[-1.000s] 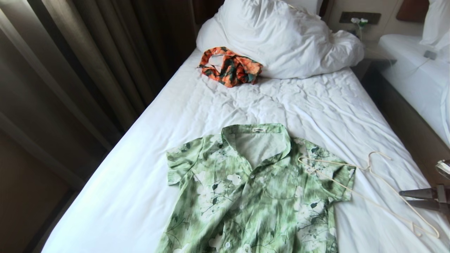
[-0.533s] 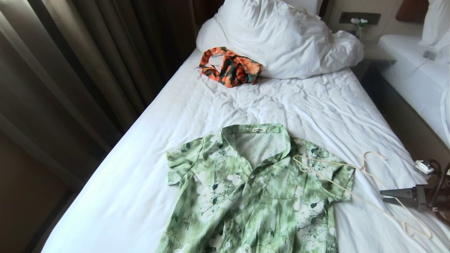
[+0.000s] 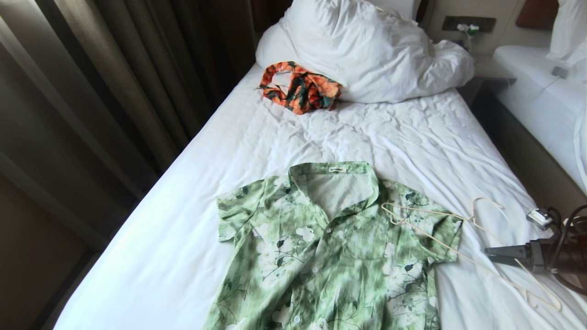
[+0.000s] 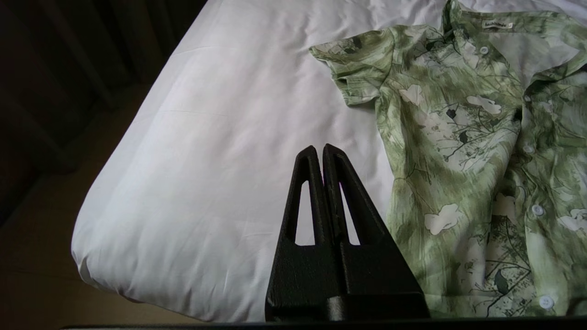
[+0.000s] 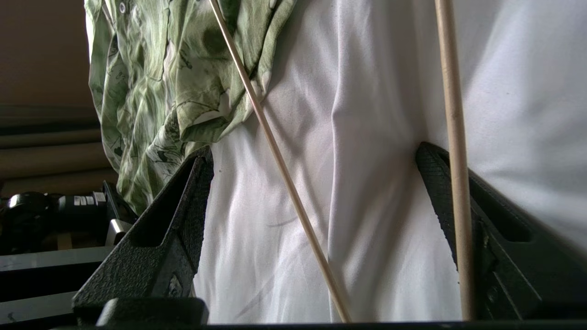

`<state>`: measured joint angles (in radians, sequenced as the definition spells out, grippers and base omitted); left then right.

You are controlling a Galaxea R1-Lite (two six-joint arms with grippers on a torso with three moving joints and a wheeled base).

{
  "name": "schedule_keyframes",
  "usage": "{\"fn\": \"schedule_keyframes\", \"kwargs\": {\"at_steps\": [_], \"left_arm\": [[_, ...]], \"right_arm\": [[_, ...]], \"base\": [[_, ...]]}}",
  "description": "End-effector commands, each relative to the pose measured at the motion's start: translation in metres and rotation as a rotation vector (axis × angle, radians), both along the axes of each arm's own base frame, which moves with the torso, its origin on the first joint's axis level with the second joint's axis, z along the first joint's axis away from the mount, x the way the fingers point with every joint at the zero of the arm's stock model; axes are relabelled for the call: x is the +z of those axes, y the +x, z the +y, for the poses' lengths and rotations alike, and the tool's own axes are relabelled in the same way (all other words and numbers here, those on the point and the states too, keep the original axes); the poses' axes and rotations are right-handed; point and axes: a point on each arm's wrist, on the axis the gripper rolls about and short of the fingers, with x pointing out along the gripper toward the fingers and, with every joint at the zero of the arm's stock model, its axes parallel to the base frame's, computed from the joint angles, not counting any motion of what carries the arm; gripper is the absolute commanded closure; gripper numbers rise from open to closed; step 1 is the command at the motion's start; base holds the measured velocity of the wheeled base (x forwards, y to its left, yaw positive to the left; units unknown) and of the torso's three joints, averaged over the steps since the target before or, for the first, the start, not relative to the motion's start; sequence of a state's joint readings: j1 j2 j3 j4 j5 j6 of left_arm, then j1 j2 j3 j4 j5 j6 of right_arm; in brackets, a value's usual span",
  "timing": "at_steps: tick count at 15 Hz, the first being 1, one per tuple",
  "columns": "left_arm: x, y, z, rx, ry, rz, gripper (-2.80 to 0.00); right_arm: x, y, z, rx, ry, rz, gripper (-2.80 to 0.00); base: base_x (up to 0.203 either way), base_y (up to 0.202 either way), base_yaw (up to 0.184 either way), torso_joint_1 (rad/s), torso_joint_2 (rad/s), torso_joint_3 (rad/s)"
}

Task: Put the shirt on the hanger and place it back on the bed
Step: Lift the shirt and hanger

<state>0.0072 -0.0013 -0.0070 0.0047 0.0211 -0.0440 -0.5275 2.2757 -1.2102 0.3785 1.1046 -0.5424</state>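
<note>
The shirt [image 3: 335, 247] lies flat and face up on the near part of the bed [image 3: 192, 220], collar toward the far end, buttons done up below the open neck. It looks light and limp, so it will sag and bunch wherever it is lifted; the collar or the shoulder seams seem the firmest places to take it. The hanger [image 3: 472, 247] lies to its right, one end resting on the shirt's right shoulder and sleeve, the hook pointing toward the far end, the other end near the right edge of the bed. It is thin, stiff and probably very light, so it may skid on the sheet or swing once raised; its straight rods or the neck under the hook look like the best places to pinch it.

The right tool [image 5: 316, 183] comes in low from the right edge of the bed, its fingers [image 5: 183, 206] spread wide with nothing between them gripped. In its own wrist view one hanger rod [image 5: 279, 169] runs through the gap and a second rod [image 5: 454, 160] crosses in front of the other finger. The left tool [image 4: 323, 156] hangs at the near left corner of the bed, closed on nothing.

An orange patterned garment [image 3: 300, 87] lies far up the bed beside the bunched duvet [image 3: 367, 50].
</note>
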Motion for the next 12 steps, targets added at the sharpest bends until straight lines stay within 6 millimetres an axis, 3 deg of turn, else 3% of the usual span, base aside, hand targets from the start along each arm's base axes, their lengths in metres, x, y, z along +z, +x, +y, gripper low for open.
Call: {"fn": "schedule_keyframes", "kwargs": {"at_steps": [1, 8, 12], "left_arm": [[0.0, 0.0, 0.0, 0.001, 0.0, 0.001, 0.0], [0.0, 0.0, 0.0, 0.001, 0.0, 0.001, 0.0], [0.0, 0.0, 0.0, 0.001, 0.0, 0.001, 0.0]], "right_arm": [[-0.004, 0.002, 0.001, 0.007, 0.0, -0.017, 0.0], [0.001, 0.002, -0.006, -0.018, -0.018, -0.048, 0.0], [0.027, -0.002, -0.008, -0.032, -0.056, -0.103, 0.0]], "base": [[0.0, 0.0, 0.0, 0.0, 0.0, 0.0], [0.0, 0.0, 0.0, 0.0, 0.0, 0.0], [0.0, 0.0, 0.0, 0.0, 0.0, 0.0]]}}
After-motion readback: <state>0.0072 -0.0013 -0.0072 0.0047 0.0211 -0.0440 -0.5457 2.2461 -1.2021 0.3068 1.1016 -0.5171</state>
